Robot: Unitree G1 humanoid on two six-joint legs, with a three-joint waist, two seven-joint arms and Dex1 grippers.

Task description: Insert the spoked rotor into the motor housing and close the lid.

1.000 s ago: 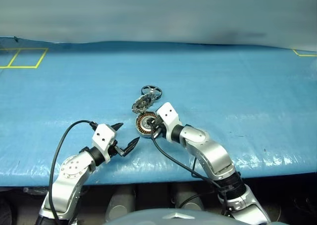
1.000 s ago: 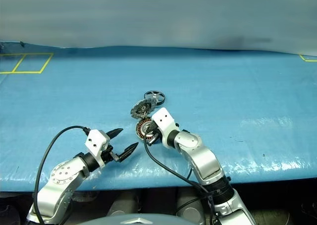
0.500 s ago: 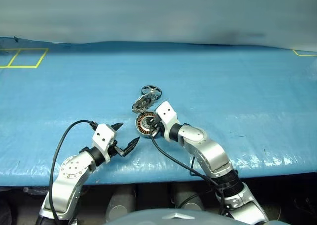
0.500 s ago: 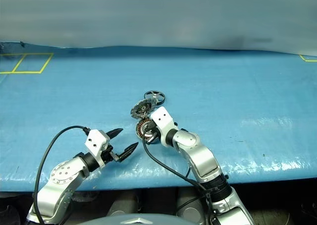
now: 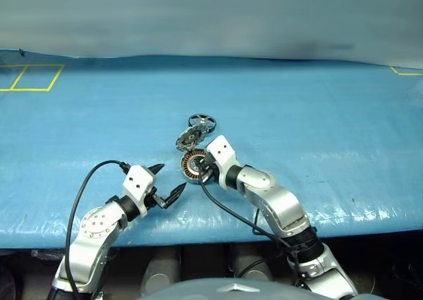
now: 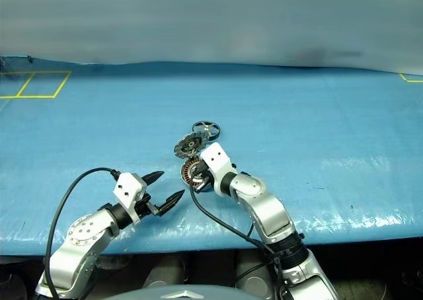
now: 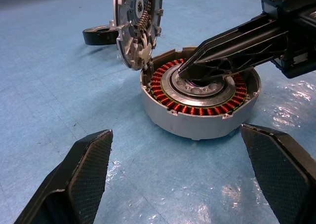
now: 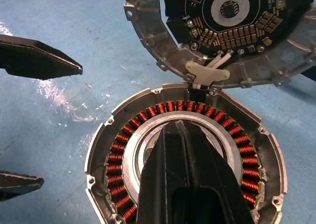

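The motor housing [image 5: 193,165] lies on the blue table cover, its copper windings [image 8: 129,130] ringing a silver hub. Its lid [image 5: 187,140] stands open at the far rim, with the toothed inner face [image 8: 232,17] showing. Just beyond the lid lies the black spoked rotor [image 5: 202,121], flat on the cover. My right gripper [image 8: 174,126] is shut, and its tips reach into the housing's hub [image 7: 197,86] with nothing seen between them. My left gripper [image 5: 172,178] is open just to the near left of the housing, its fingers [image 7: 84,169] apart from it.
Yellow tape squares [image 5: 30,77] mark the far left of the cover, and another yellow mark [image 5: 406,71] sits at the far right. The table's front edge [image 5: 198,237] runs close below both arms. A black cable [image 5: 86,181] loops off my left wrist.
My right arm's elbow has shifted slightly to the left. Both grippers, the housing, the lid and the rotor stay where they were.
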